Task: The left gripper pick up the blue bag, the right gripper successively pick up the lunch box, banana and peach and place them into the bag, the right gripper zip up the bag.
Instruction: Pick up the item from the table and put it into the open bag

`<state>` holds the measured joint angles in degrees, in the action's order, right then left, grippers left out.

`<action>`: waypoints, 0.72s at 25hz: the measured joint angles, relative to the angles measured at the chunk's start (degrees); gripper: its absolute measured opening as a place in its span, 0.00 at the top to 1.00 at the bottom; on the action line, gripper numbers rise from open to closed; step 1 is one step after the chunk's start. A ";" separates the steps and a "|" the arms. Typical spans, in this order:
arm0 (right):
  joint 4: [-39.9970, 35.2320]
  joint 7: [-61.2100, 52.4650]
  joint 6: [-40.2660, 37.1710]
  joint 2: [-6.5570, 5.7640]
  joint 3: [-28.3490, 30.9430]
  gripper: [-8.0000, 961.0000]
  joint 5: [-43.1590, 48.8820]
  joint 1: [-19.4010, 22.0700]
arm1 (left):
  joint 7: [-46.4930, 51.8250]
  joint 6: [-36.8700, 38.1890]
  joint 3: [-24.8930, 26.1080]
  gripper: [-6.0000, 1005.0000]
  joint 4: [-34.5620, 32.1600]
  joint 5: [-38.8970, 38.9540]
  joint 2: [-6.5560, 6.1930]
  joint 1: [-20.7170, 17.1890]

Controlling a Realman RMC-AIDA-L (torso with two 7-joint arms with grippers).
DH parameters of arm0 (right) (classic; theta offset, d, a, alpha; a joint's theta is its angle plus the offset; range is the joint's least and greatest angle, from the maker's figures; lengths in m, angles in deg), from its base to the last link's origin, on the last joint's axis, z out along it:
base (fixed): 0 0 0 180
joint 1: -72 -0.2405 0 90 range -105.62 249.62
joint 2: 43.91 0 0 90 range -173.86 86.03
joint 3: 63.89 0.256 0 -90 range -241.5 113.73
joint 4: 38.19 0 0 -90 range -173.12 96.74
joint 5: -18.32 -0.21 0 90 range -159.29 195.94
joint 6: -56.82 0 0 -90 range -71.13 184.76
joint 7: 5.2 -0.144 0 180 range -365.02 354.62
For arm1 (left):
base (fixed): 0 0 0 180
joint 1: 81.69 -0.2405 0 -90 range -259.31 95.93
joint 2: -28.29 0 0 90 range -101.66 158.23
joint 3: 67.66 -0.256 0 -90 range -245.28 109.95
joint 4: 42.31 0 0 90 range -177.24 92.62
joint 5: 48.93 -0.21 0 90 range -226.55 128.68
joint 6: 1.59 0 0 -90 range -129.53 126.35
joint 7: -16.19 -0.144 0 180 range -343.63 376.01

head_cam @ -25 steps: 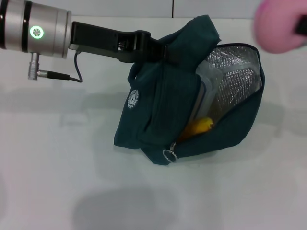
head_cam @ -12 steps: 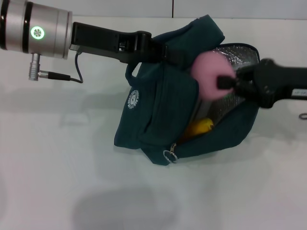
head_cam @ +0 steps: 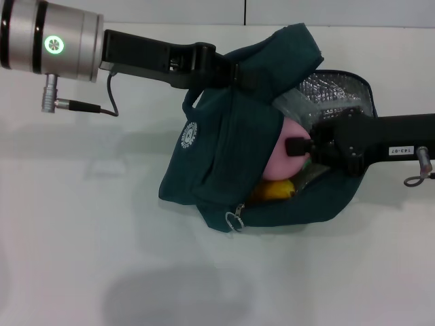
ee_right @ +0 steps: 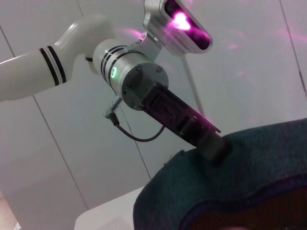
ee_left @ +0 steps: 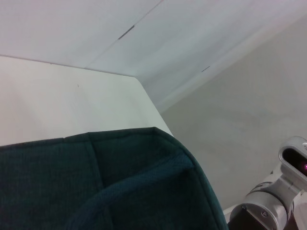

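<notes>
White table [head_cam: 81,258]. Left gripper [head_cam: 234,75] clamped on bag [head_cam: 217,170] top. Right gripper [head_cam: 299,147] clamped on peach [head_cam: 289,161] inside mouth, above banana [head_cam: 277,189]; advise releasing low, withdrawing straight.

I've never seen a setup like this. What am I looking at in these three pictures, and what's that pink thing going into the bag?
It is a two-armed robot packing a lunch. The big picture comes from a camera on its head, looking down at a white table. The other two come from cameras on its wrists.

The left end effector, on the arm with the silver cylinder and green light, grips the top of the blue bag and holds it open. The right end effector, all black, reaches into the opening, shut on the peach, the pink thing. Below the peach a bit of the banana shows, already inside. The silver is the bag's foil lining.
</notes>
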<state>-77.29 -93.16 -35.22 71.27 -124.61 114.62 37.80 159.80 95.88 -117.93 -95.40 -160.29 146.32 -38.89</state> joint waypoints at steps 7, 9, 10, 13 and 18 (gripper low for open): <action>0.20 -0.16 1.48 0.28 -0.05 0.83 -0.30 -0.41 | -0.01 0.00 0.00 0.91 0.00 0.00 0.00 0.00; 0.46 -0.52 2.37 0.35 -0.07 0.79 -0.35 -0.55 | -0.04 0.00 0.00 0.91 0.00 0.00 0.00 -0.08; 0.51 -0.63 2.65 0.37 -0.07 0.77 -0.37 -0.57 | -0.04 0.00 0.00 0.91 0.00 0.00 0.00 -0.11; 0.53 -0.69 3.04 0.39 0.32 0.70 -0.61 -0.56 | -0.12 0.00 0.00 0.91 0.00 0.00 0.03 -0.28; 0.11 -0.13 2.66 0.15 0.92 0.54 -3.53 0.93 | -0.24 0.00 0.00 0.91 0.00 0.00 0.06 -0.41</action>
<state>-77.18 -93.29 -32.57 71.42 -123.69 111.09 38.73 159.57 95.88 -117.93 -95.40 -160.29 146.38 -39.30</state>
